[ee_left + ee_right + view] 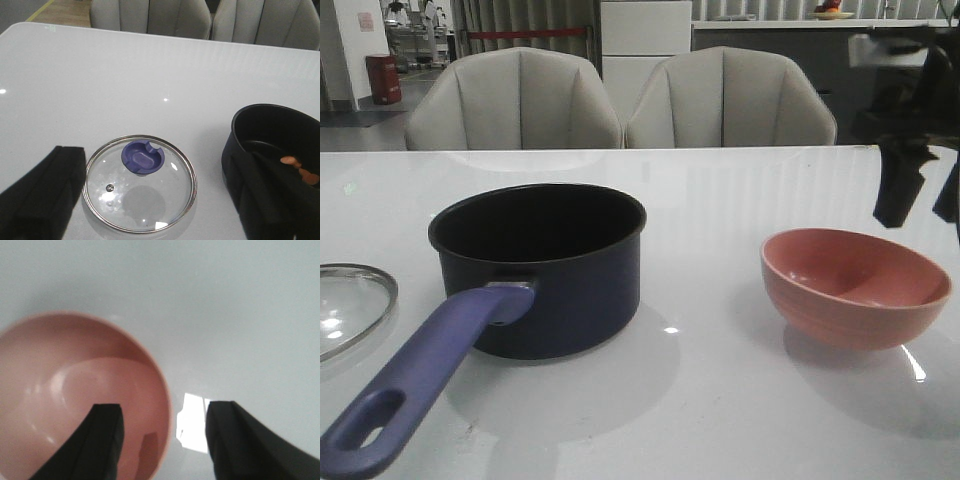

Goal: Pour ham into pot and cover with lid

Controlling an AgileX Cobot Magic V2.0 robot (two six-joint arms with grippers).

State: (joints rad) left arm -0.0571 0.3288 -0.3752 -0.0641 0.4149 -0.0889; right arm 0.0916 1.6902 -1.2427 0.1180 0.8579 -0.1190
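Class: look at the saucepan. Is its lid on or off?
Off. The lid lies flat on the table beside the pot, knob up. The pot's mouth is uncovered, with orange ham slices inside.

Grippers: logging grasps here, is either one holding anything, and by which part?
Nothing is held. The left gripper is open above the lid; the right gripper is open, straddling the pink bowl's rim.

Front low, near pot [545, 265] — wrists look down.
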